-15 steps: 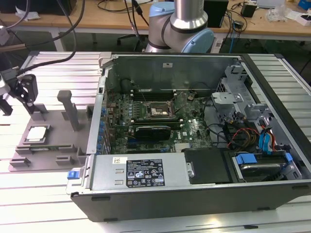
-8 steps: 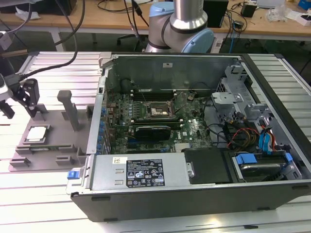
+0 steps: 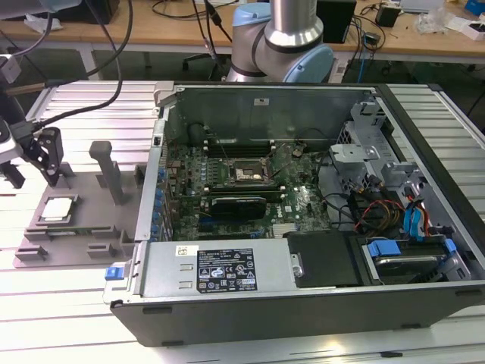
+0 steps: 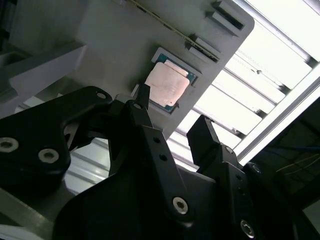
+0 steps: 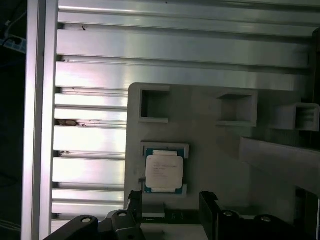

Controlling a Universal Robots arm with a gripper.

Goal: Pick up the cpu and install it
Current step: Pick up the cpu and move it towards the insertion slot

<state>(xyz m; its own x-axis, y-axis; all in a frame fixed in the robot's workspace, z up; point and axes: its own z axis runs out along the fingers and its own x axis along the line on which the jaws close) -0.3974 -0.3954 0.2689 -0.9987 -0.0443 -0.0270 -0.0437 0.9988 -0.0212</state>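
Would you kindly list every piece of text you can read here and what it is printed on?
No text is legible.
Black label on the computer case: print too small to read.
White sticker beside it: too small to read.
Top of the cpu, in the first wrist view: faint print, blurred.

I can't read any words from here. A black label with tiny white print sits on the computer case, and the cpu has faint small print on top.
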